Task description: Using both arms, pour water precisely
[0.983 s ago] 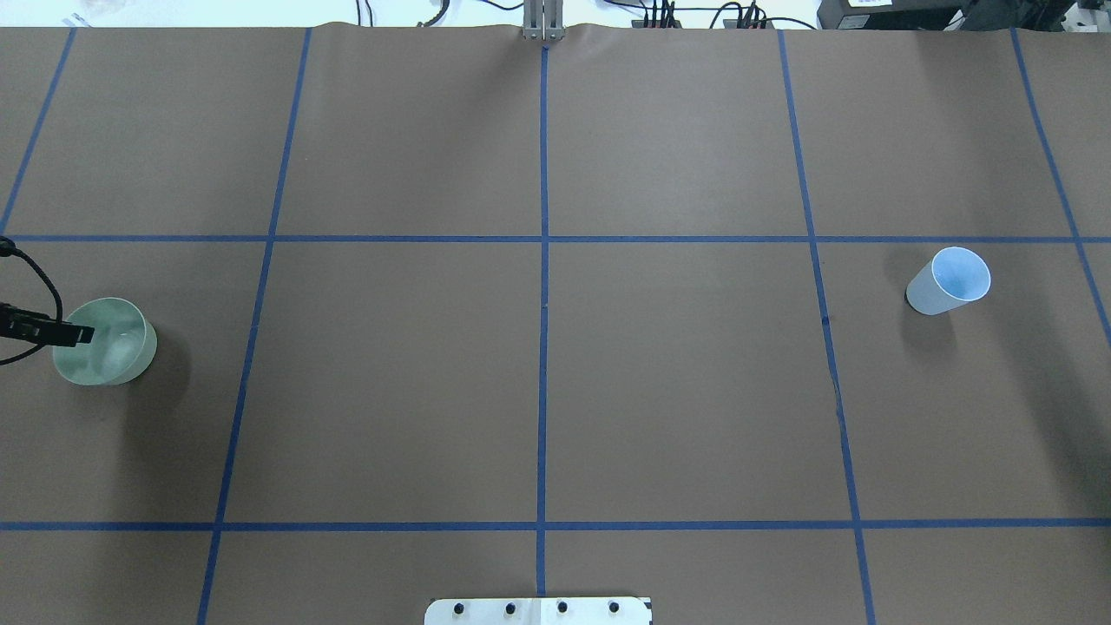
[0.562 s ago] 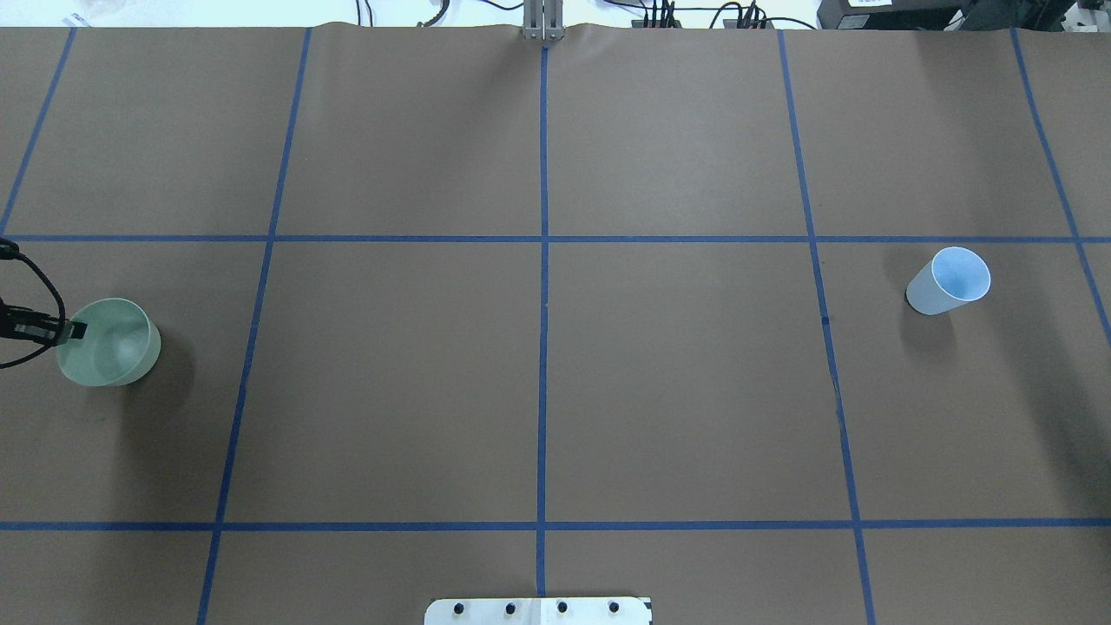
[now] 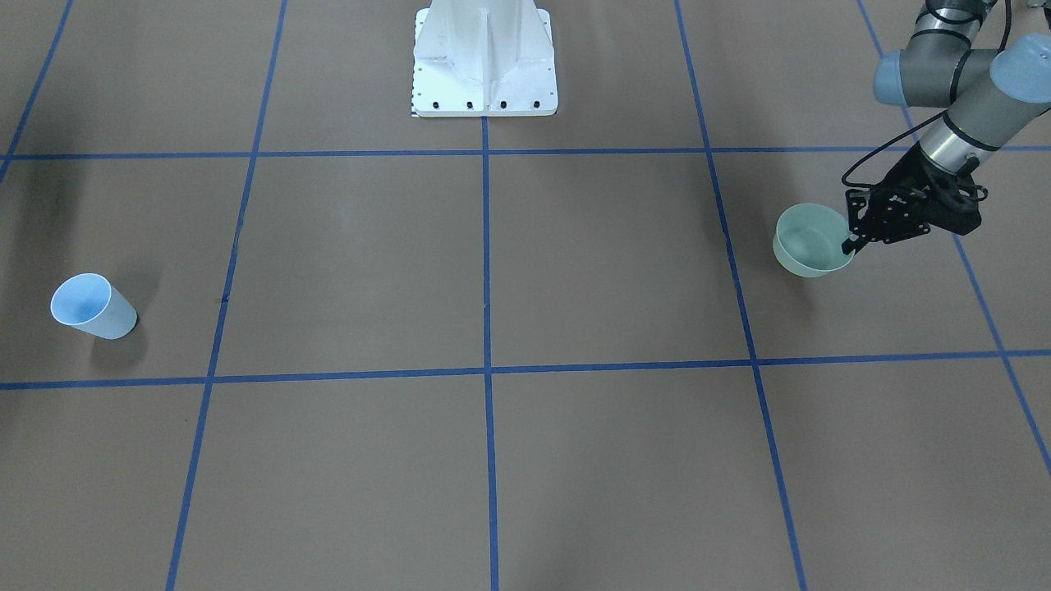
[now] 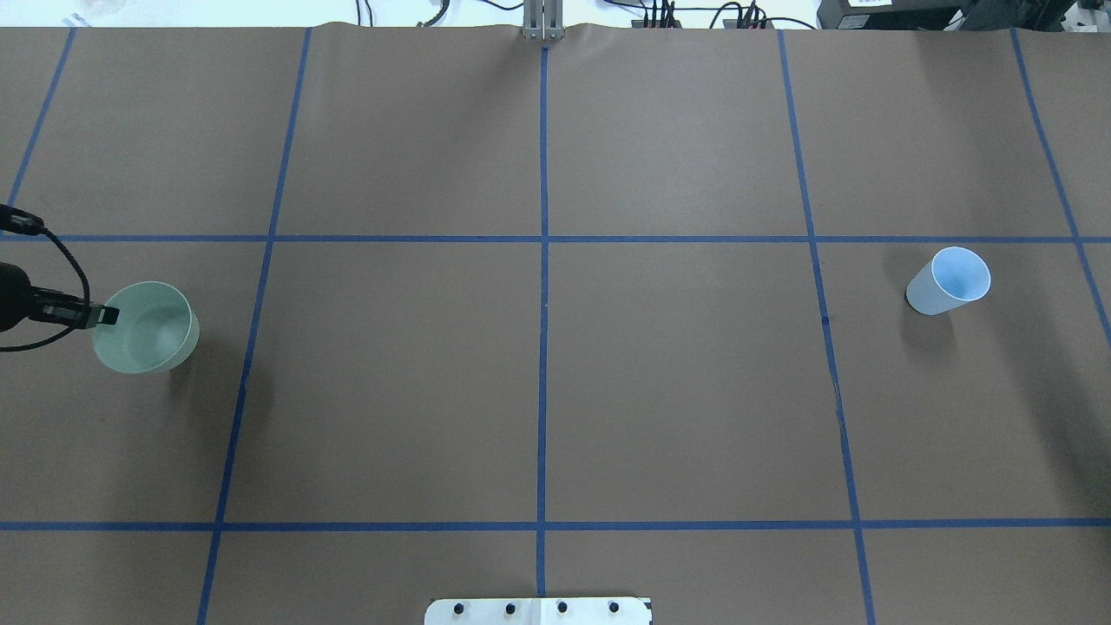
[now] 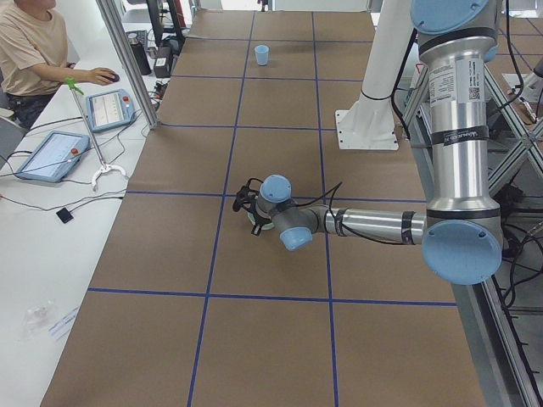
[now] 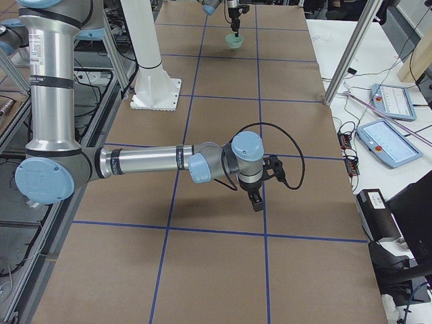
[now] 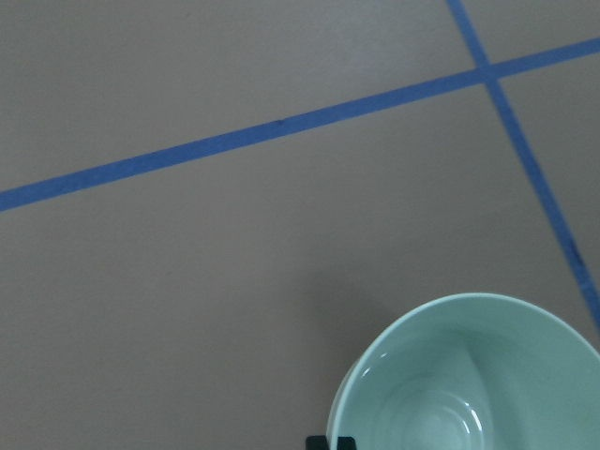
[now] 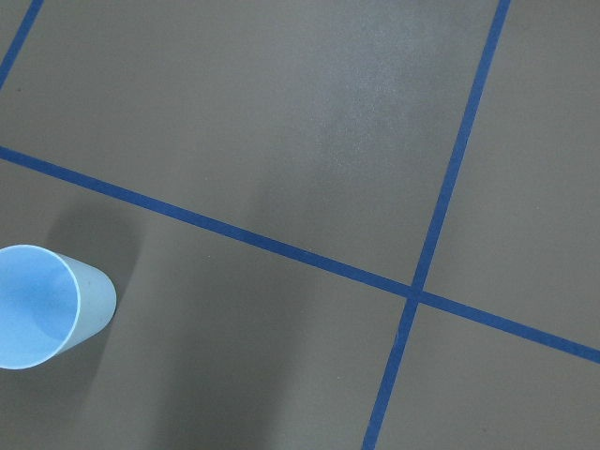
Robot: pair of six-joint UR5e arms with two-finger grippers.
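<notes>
A pale green bowl (image 4: 146, 328) is at the table's left side, also seen in the front view (image 3: 809, 242). My left gripper (image 3: 851, 244) is shut on its left rim, reaching in from the left edge (image 4: 108, 314). The left wrist view shows only faint rings and glints in the bowl's bottom. A light blue cup (image 4: 950, 279) stands upright and alone at the right, also in the right wrist view (image 8: 42, 305). My right gripper (image 6: 257, 202) shows only in the right side view and at the top edge of the left side view, pointing down above the table; I cannot tell whether it is open or shut.
The white bolted pedestal (image 3: 484, 57) stands at the table's near middle edge. Blue tape lines (image 4: 542, 347) divide the brown table into squares. An operator (image 5: 30, 51) sits at a side bench with tablets beyond the table's far edge.
My left gripper has moved the green bowl to the right and slightly toward the far side. The blue cup has not moved.
</notes>
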